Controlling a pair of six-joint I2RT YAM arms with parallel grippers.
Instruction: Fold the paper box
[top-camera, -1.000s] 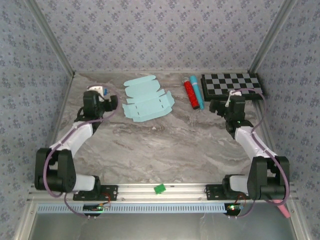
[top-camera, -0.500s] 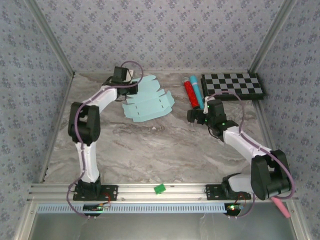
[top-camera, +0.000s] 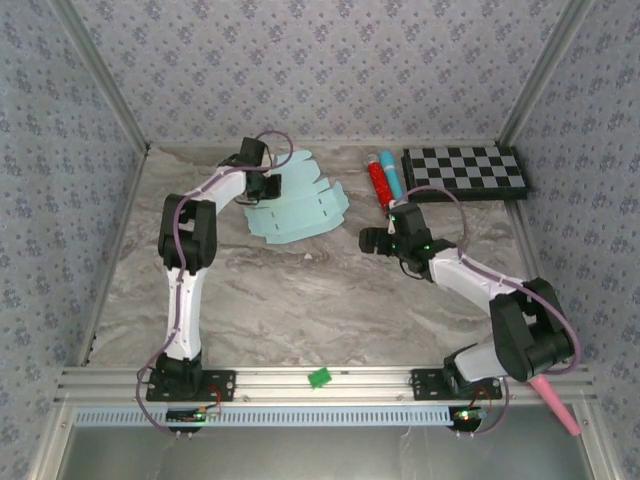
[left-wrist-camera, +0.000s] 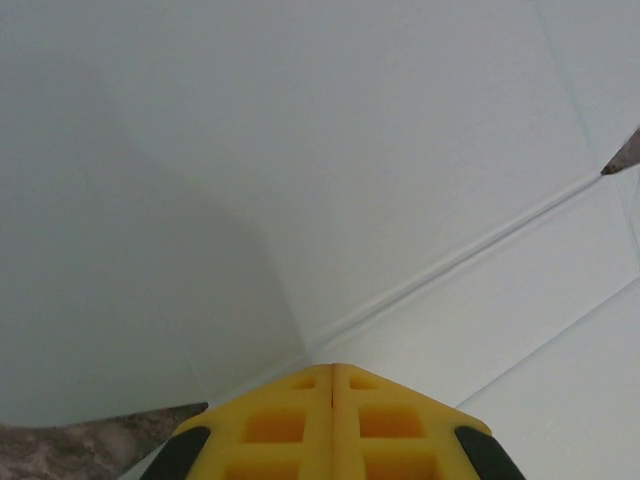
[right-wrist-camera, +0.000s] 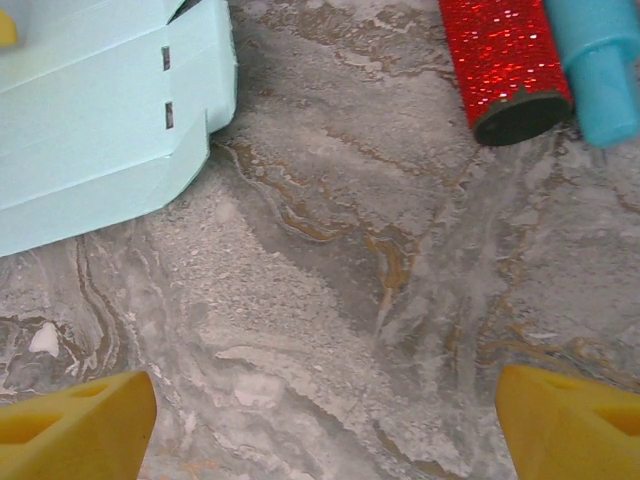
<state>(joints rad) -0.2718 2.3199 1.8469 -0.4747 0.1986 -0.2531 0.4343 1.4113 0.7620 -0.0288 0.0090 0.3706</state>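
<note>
**Q:** What has just changed?

**A:** Both my arms have swung in from the sides of the bench. My left fingers were open a second ago and have snapped fully closed at the left edge of the paper box. The card curls up beside them, so I judge a flap is pinched, though I can't see card between the tips. My right fingers are spread wide and hold nothing. They hang over bare bench just right of the sheet.

**Q:** And what does that mean for the folding?

**A:** It's barely started. The paper box is a flat cut-out near the far edge, left of the middle, with its creases unfolded (only that left flap looks raised).

**Q:** Is anything holding anything?

**A:** No. The sheet has no walls yet, so nothing sits in it. The red tube shows an open, dark end; I can't see anything inside. The blue tube lies beside it, on its right.
</note>
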